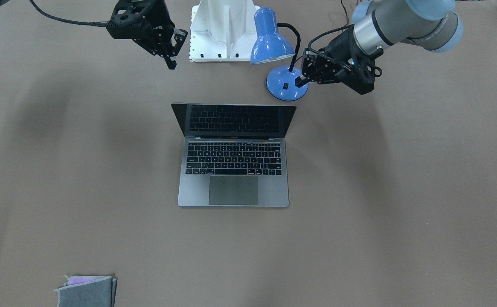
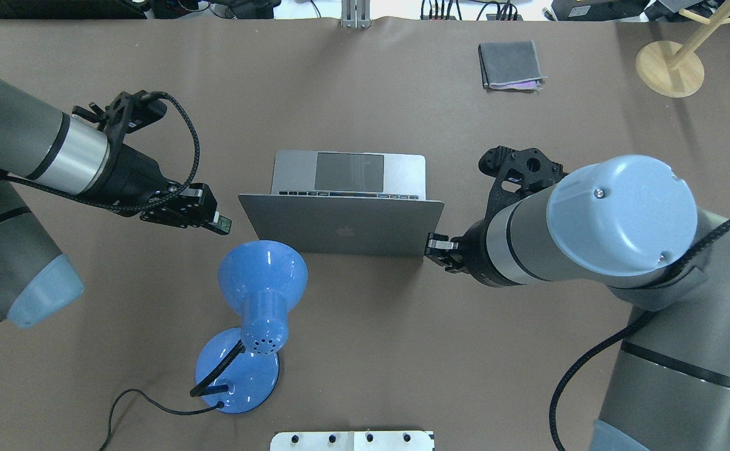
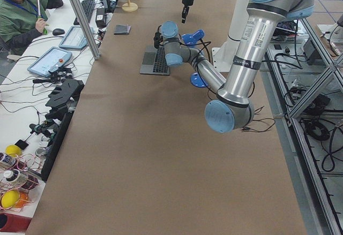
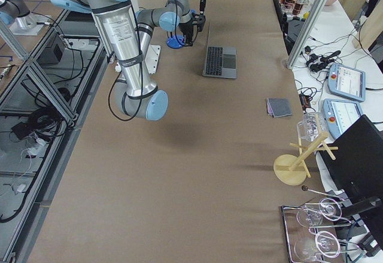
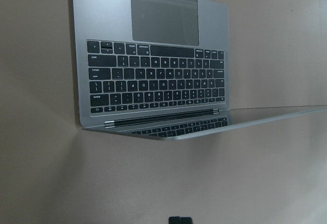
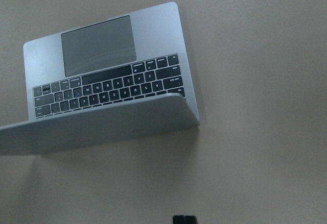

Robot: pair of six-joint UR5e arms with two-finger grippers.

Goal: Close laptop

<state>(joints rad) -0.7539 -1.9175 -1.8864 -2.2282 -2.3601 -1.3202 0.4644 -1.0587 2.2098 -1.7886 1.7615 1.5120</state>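
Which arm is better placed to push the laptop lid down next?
Right, probably. In the overhead view the right gripper sits beside the lid corner of the laptop, with nothing between. The left gripper stands further off the lid, and the lamp crowds its side.

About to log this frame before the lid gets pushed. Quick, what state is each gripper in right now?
The left gripper: shut, holding nothing.
The right gripper: shut, holding nothing.
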